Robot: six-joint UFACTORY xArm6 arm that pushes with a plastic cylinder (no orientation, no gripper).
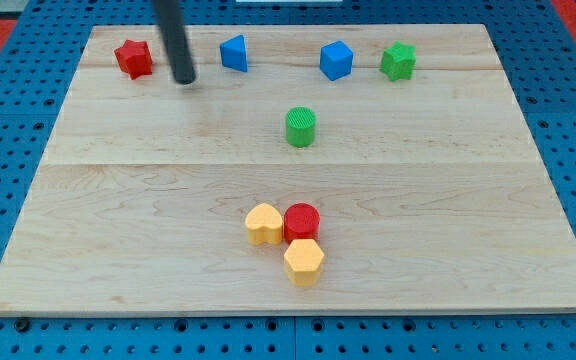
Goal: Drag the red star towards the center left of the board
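The red star (134, 58) lies near the board's top left corner. My tip (184, 78) rests on the board just to the right of the star and slightly below it, with a small gap between them. The dark rod rises from the tip out of the view's top. A blue triangle-like block (233, 52) sits to the right of the rod.
A blue cube-like block (335, 60) and a green star (398, 61) lie along the top. A green cylinder (301, 127) stands mid-board. A yellow heart (263, 224), a red cylinder (302, 221) and a yellow hexagon (304, 261) cluster near the bottom. The wooden board (118, 240) lies on a blue pegboard.
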